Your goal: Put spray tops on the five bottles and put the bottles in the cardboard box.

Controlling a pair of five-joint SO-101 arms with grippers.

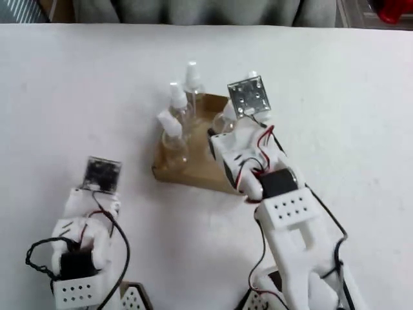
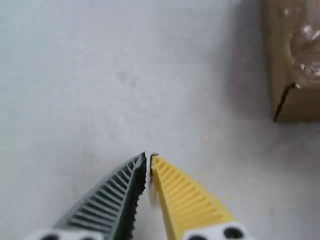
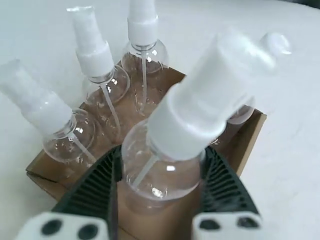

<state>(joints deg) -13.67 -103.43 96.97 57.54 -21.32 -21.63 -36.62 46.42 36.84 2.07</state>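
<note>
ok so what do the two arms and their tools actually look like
Both the left arm and right arm are white plastic with black motors, rows of small holes and loose red and black cables. The left tool has one dark grey and one yellow ribbed, toothed finger; the right tool has two black ribbed fingers. Both sit on white mounts with round holes.

Overhead cam; wrist cams close, prob. sharing box (image 1: 193,172).
</note>
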